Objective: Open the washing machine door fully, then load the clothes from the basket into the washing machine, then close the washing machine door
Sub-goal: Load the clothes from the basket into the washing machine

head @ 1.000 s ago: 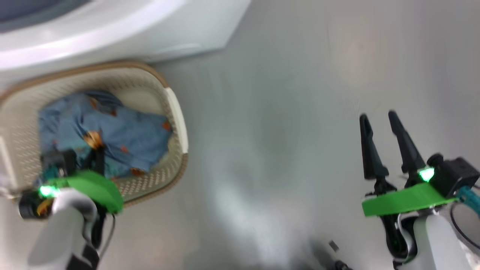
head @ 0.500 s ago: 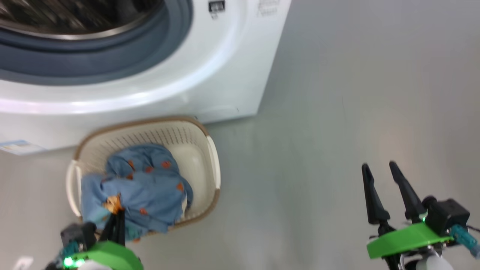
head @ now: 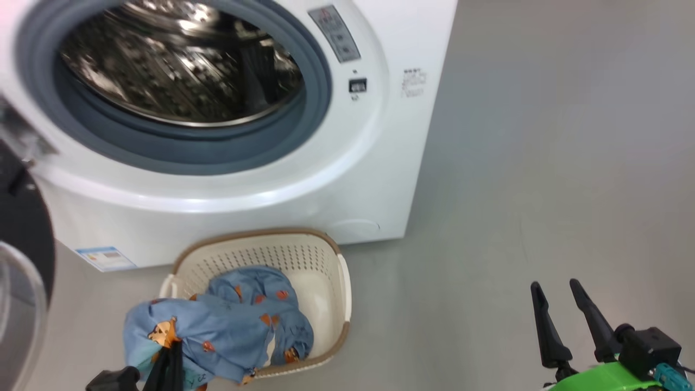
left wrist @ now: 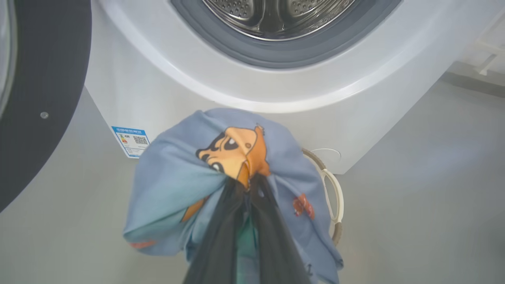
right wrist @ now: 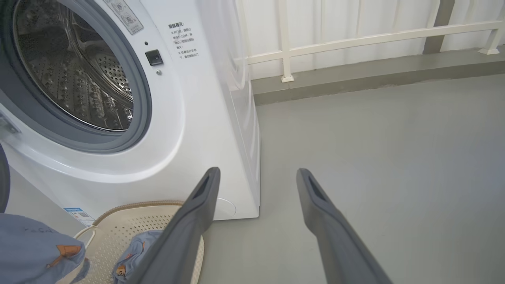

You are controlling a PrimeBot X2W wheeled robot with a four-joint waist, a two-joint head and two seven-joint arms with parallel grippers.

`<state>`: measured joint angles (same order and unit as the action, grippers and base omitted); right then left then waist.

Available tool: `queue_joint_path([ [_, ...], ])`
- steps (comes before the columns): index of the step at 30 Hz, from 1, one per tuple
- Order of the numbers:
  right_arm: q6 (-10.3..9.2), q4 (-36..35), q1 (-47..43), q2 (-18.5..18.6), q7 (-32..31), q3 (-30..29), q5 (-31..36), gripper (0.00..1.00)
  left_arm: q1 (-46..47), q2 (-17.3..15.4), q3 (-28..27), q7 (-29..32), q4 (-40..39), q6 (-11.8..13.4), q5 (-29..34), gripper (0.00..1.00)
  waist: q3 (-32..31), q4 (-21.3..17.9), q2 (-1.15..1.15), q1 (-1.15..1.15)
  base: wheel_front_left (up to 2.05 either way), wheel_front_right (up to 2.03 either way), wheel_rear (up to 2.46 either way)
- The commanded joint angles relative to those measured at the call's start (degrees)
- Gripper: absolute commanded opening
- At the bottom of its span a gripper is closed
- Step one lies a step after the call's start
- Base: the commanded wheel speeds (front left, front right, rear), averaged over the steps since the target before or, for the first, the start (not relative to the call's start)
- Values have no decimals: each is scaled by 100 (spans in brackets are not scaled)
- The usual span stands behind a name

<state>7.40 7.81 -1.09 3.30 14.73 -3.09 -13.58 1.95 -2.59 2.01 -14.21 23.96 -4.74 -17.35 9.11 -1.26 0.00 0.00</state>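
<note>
Grey floor [head: 516, 163] takes the head view's right, the right gripper [head: 555, 284] spread there; lower left, the left gripper [head: 171, 355] pinches the clothes [head: 239, 326], half out of the basket [head: 282, 258] below the washing machine [head: 380, 179]. Left wrist view: clothes bunch centre-frame at pressed-together tips, probably for carrying to the drum [left wrist: 272, 15] at top. Right wrist view: basket lower left of the parted, empty fingers [right wrist: 185, 228].

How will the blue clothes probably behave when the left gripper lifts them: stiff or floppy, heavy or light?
Probably floppy: the clothes drape around the left gripper, shut on one bunched fold. Likely light, since that single pinch holds up a bundle. Part hangs into the basket, so it may drag on the rim.
</note>
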Motion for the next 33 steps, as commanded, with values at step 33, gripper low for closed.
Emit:
queue_joint_path([
  [33, 9, -101, -525, 205, 27, 106, 227, 100, -1398, -29, -133, -79, -2491, 101, 81, 0, -1045, 284, 0, 0, 0, 0, 0],
])
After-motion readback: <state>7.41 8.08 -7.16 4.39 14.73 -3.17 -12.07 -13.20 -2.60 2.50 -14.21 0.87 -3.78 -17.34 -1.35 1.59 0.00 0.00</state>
